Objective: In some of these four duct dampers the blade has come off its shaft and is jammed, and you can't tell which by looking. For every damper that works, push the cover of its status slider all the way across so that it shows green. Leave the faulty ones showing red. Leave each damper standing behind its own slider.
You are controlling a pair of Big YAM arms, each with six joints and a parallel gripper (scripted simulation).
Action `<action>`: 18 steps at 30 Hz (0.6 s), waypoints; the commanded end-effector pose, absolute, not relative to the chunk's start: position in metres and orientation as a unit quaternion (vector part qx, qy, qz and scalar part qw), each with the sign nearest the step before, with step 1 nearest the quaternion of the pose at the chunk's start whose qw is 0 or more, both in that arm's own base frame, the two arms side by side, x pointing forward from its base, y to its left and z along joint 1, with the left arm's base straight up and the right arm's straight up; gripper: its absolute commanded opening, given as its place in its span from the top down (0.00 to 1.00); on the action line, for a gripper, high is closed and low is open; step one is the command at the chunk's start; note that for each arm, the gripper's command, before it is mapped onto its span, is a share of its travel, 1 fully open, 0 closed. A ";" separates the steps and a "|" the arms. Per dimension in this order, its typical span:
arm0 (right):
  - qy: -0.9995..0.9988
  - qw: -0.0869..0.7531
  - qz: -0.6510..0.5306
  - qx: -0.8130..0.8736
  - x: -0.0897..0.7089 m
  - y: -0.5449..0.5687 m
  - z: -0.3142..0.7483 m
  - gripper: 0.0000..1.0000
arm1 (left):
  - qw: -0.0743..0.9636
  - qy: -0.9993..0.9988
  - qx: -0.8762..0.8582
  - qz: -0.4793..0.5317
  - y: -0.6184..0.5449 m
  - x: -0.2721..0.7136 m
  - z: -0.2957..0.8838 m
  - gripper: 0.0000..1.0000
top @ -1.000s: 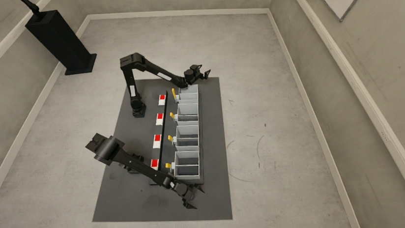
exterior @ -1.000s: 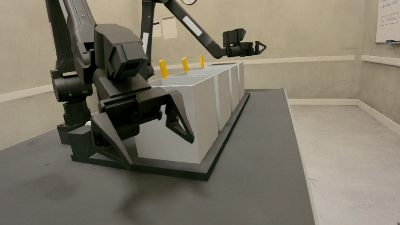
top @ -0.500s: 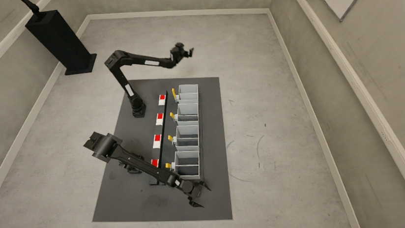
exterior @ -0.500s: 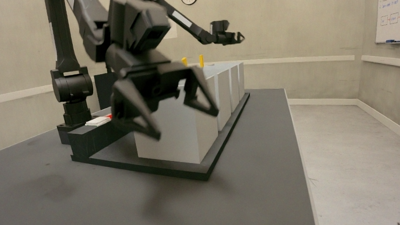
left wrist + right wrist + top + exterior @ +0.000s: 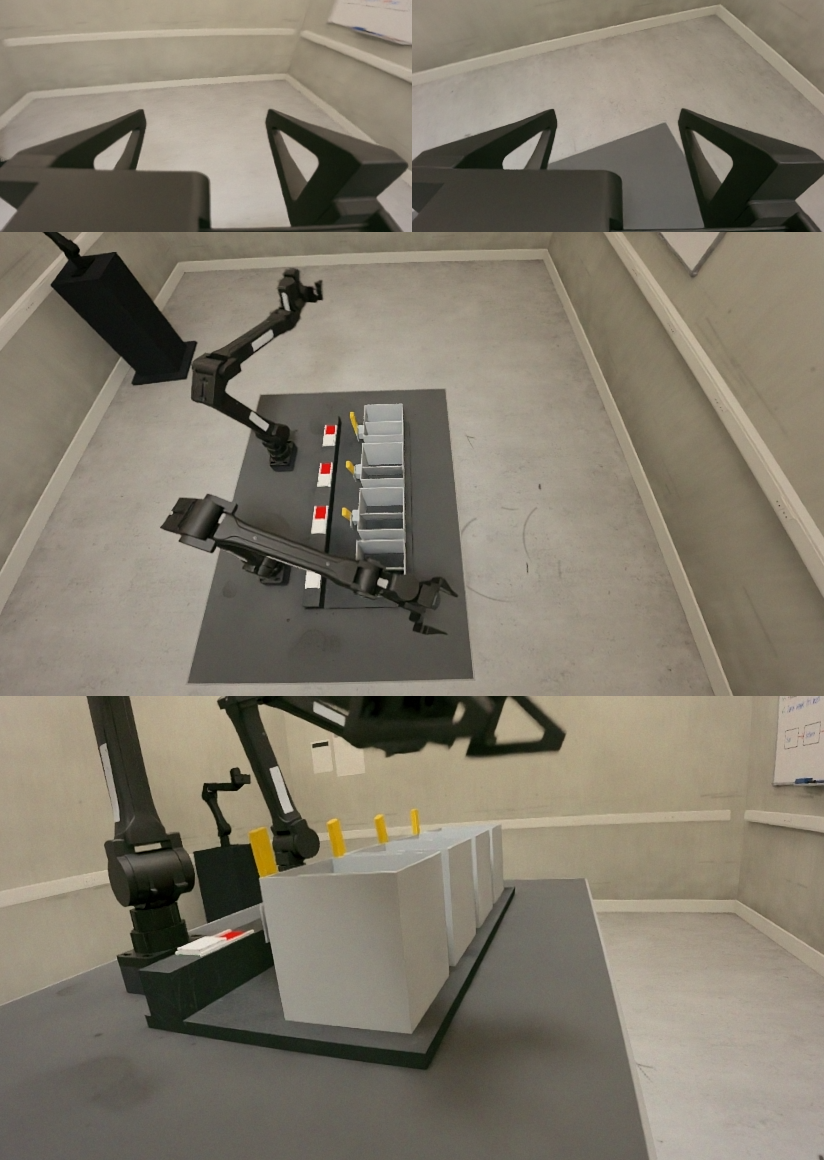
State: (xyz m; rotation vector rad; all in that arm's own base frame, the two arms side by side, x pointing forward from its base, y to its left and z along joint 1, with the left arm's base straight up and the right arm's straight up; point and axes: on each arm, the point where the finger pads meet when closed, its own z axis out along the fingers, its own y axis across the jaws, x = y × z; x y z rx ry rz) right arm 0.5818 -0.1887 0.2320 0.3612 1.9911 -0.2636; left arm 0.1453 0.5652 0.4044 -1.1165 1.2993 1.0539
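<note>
While status sliders (image 5: 318,526) (image 5: 202,945) by damper row (image 5: 381,496) (image 5: 345,943) show red, testing seems next: left claw (image 5: 317,290) (image 5: 206,113), right claw (image 5: 451,614) (image 5: 542,743) (image 5: 618,113) wide apart, one must turn yellow handle (image 5: 345,512) (image 5: 335,837)

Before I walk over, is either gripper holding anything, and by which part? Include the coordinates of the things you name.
Nothing is held: the left gripper (image 5: 318,290) (image 5: 205,115) and the right gripper (image 5: 450,614) (image 5: 558,739) (image 5: 617,115) both stand open.
</note>
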 end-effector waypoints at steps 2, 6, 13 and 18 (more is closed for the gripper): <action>0.831 0.533 -0.105 0.120 0.600 -0.167 0.301 0.00 | 0.522 0.514 -0.481 0.482 0.566 0.066 0.473 0.00; 0.876 0.461 -0.090 0.106 0.594 -0.150 0.266 0.00 | 0.507 0.504 -0.494 0.495 0.554 0.021 0.490 0.00; 0.908 0.402 -0.075 0.086 0.567 -0.125 0.273 0.00 | 0.498 0.498 -0.502 0.502 0.546 -0.003 0.500 0.00; 0.941 0.326 -0.058 0.066 0.538 -0.102 0.264 0.00 | 0.497 0.497 -0.502 0.502 0.545 -0.005 0.501 0.00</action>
